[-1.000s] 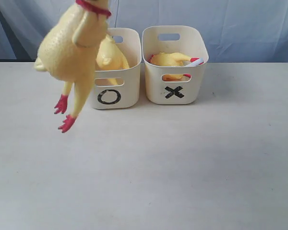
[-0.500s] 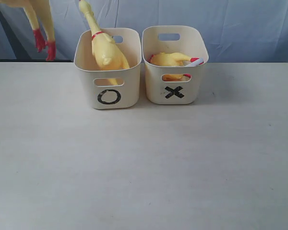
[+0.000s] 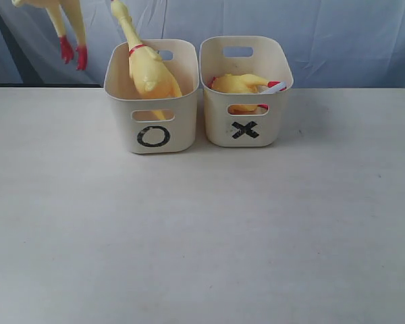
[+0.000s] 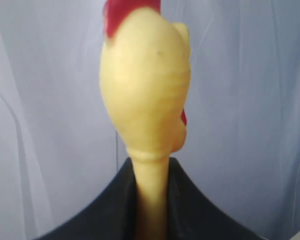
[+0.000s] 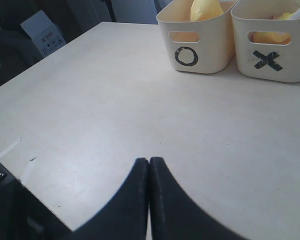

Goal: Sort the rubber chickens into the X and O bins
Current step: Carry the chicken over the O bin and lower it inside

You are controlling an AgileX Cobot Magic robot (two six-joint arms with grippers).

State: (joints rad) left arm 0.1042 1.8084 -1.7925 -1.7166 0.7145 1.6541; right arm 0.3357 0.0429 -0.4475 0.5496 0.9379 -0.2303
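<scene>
Left tool [image 4: 151, 172] first: your two black fingers [image 4: 190, 205] are clamped on the neck of a rubber chicken [image 4: 147, 85]. Its head and red comb poke out just past the tips. The exterior view catches only that chicken's legs, with the red feet [image 3: 67, 48] dangling in the air, clear of the worktop [image 3: 202, 236]. They hang up and to the left of the O bin [image 3: 121, 128].

Right tool [image 5: 149, 162] now: your fingers are pressed together with nothing between them, high over bare worktop. Well ahead of those tips the two cream bins stand just beside each other, the O bin and the X bin [image 3: 216, 128]. A long rubber chicken [image 3: 150, 74] leans tilted in the O bin, its neck and head rising above the rim. A shorter rubber chicken [image 3: 235, 84] lies in the X bin, with a white tube [image 3: 275, 88] at the rim.
</scene>
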